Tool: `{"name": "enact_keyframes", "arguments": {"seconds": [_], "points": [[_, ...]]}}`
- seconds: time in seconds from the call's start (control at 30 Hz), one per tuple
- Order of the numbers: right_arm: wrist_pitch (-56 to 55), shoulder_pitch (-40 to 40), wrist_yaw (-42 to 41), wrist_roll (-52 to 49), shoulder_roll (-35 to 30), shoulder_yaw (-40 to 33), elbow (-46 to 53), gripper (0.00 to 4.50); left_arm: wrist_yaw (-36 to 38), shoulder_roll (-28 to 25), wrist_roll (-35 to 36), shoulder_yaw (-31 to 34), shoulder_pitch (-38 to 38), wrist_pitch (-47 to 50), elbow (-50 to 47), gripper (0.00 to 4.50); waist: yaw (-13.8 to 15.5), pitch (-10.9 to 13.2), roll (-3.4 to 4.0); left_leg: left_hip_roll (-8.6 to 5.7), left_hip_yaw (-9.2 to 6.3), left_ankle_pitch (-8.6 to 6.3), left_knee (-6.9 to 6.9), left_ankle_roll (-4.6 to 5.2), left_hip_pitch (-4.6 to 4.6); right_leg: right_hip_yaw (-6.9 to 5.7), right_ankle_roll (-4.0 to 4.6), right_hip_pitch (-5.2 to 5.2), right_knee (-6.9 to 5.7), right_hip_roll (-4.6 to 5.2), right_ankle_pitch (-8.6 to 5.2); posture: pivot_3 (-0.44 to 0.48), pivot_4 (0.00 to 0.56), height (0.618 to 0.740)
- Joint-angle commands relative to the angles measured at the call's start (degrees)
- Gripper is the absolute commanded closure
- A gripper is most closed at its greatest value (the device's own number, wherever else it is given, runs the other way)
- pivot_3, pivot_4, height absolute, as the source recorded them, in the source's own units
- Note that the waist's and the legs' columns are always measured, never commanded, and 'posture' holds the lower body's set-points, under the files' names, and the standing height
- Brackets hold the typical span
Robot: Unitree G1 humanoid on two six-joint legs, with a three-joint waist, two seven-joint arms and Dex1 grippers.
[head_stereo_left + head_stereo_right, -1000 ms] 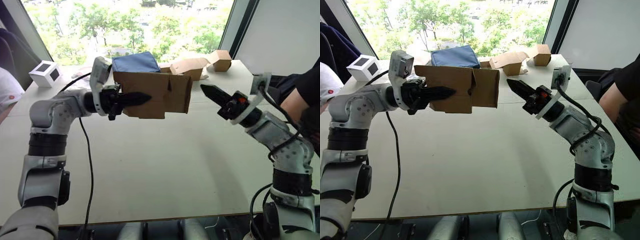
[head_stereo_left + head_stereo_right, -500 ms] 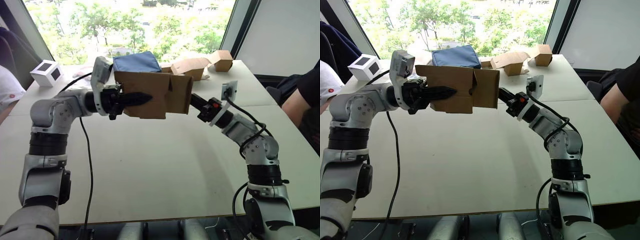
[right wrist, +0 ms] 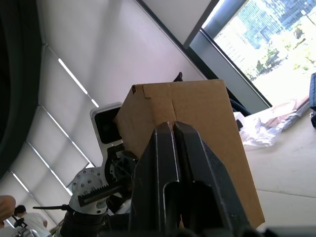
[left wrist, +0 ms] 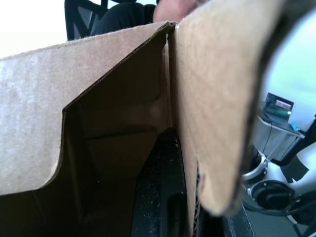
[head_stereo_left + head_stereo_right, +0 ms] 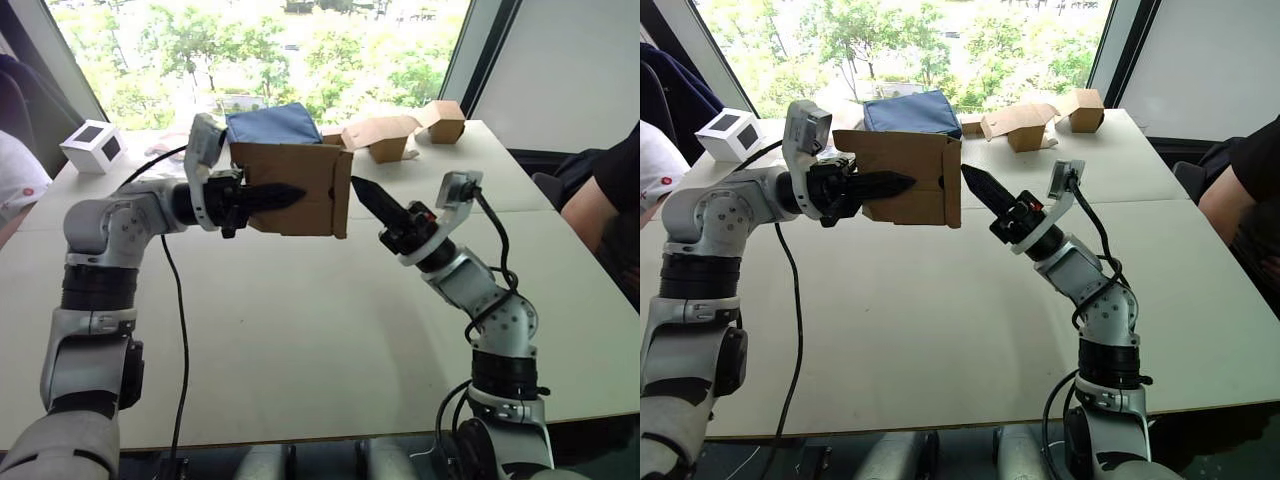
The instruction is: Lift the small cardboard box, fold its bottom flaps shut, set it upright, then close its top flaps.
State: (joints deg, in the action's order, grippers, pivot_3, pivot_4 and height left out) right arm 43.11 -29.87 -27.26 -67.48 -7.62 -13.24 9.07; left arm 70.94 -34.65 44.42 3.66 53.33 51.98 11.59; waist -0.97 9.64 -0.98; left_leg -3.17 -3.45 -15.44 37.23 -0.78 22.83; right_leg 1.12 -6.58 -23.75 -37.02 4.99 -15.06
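- Small cardboard box (image 5: 295, 188) is held up in the air above the worktop (image 5: 300, 330), at about 11 o'clock from the middle of the head view, lying on its side.
- Left tool (image 5: 285, 196) comes in from 9 o'clock and is clamped on the box's near wall: one black finger lies across the outside face, and the left wrist view shows the other finger (image 4: 163, 192) inside the box cavity against that same wall.
- Flaps (image 5: 341, 192) at the box's 3 o'clock end stand folded in across that end; seen edge-on, so how flat they lie cannot be told.
- Right tool (image 5: 365, 196) sits just beside that flapped end, at 3 o'clock of the box, tip pointing up toward 10 o'clock. Its two fingers are pressed together with nothing between them. Whether the tip touches the cardboard is unclear.
- Behind the box at 12 o'clock: a blue fabric bundle (image 5: 272, 124) on the worktop.
- Paler loose-flapped boxes (image 5: 400, 132) lie at 1 o'clock, far edge.
- White cube (image 5: 91, 146) at 10 o'clock, far corner.
- A person's dark sleeve (image 5: 612, 185) at the 3 o'clock edge.
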Motion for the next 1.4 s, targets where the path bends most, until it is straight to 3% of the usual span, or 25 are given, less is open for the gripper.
{"name": "enact_keyframes", "arguments": {"seconds": [0.03,0.1,0.57,0.67,0.73,1.4], "points": [[-0.53,-0.09,0.42,-2.39,1.51,0.2,2.26,3.05,0.24,-0.09,0.92,1.83,2.16,-0.34,-0.17,4.5,-0.04,0.0,0.0,0.0,0.0,0.0,0.0,0.0,0.0,0.0,0.0,0.0,0.0,0.0,0.0,0.0,0.15,0.74],[-0.38,0.26,0.59,-3.03,2.09,0.22,2.12,2.26,0.22,-0.06,0.93,1.88,2.24,-0.34,-0.07,4.5,-0.08,0.0,0.0,0.0,0.01,0.0,0.0,0.0,-0.01,0.0,0.0,0.0,0.0,-0.01,0.0,0.0,0.15,0.74],[-1.14,2.82,2.84,-6.36,5.92,0.59,1.69,2.26,-0.46,-0.17,1.39,2.43,1.92,0.13,-0.53,4.5,-0.12,0.0,0.01,0.0,0.0,0.0,-0.01,0.0,0.0,0.01,0.0,-0.02,-0.02,-0.01,0.0,0.0,0.15,0.74],[-1.89,3.16,2.93,-4.65,5.93,1.26,1.32,3.0,-0.42,-0.15,1.32,2.39,1.96,0.09,-0.41,4.5,-0.15,0.0,0.01,0.0,0.0,0.0,-0.01,0.0,-0.01,0.01,0.0,-0.02,-0.02,-0.02,0.0,0.0,0.15,0.74],[-2.34,3.34,3.04,-4.18,6.0,1.47,1.17,3.8,-0.37,-0.13,1.19,2.28,2.0,-0.02,-0.28,4.5,-0.14,0.0,0.0,0.0,0.01,0.0,-0.02,0.0,0.0,0.01,0.0,-0.02,-0.02,-0.02,0.0,0.0,0.15,0.74],[-5.08,3.23,2.21,-2.43,5.67,1.94,0.9,3.8,-0.37,-0.12,1.16,2.22,2.0,-0.06,-0.09,4.5,-0.14,0.0,0.01,0.0,0.01,0.0,-0.02,0.0,0.0,0.01,0.0,-0.02,-0.02,-0.02,0.0,0.0,0.15,0.74]]}}
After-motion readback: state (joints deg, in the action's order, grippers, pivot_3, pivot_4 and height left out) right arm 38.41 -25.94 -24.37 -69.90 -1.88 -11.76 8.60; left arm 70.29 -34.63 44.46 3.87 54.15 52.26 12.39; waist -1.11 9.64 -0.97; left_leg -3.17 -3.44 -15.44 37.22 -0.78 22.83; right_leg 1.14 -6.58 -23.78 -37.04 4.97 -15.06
